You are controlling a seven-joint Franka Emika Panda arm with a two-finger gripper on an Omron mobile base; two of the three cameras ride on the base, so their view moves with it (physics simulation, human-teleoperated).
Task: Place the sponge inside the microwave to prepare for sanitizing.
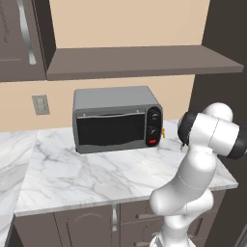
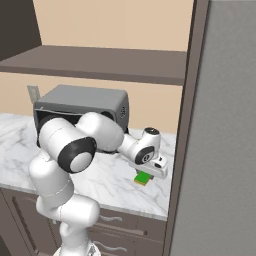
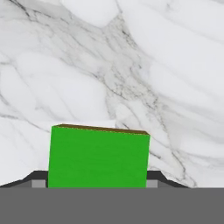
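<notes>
Your end effector (image 2: 146, 176) straddles the sponge (image 3: 98, 156) on the surface (image 3: 131, 65); I cannot tell if it grips yet. Expect it soft, light (squeeze the flat sides gently).

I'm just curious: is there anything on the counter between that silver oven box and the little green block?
No. In the right base view, only bare marble counter shows between the oven and the sponge, though the robot's arm hangs above that stretch.

From behind my left side I see my arm (image 1: 195, 178) rising at the lower right over the marble counter (image 1: 87, 173), where a silver-grey box oven (image 1: 117, 118) with round knobs stands against the beige wall beneath a dark shelf (image 1: 144, 61), a wall outlet (image 1: 40, 104) to its left.
</notes>
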